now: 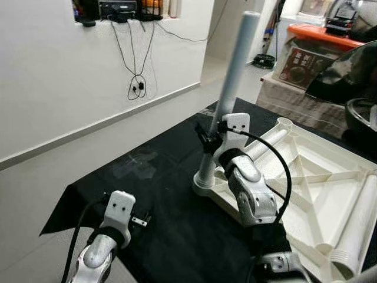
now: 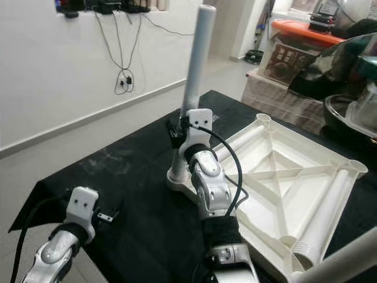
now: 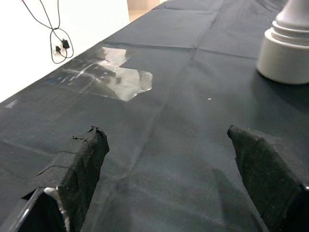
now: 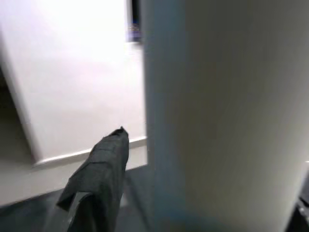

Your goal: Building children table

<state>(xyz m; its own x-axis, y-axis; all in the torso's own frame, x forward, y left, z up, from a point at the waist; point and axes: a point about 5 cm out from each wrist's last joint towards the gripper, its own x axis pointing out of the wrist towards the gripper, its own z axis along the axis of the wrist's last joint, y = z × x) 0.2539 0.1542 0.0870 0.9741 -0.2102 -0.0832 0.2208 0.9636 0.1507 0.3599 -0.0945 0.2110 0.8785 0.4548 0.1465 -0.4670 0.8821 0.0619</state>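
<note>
Open around the leg (image 1: 234,82) low on its shaft, the right tool (image 1: 210,140) lets it stand upright in the upturned tabletop's (image 1: 321,194) left corner socket. Left tool (image 1: 139,221) rests released on the bench (image 1: 171,194), well apart.

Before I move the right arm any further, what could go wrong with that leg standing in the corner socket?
1. The right gripper is open around the upright leg low down; the leg leans slightly, so it may not be fully seated and could tip.
2. The tabletop lies upside down near the edge of the black cloth; pushing on the leg could slide it.
3. The left gripper rests open on the cloth, steadying nothing.
</note>
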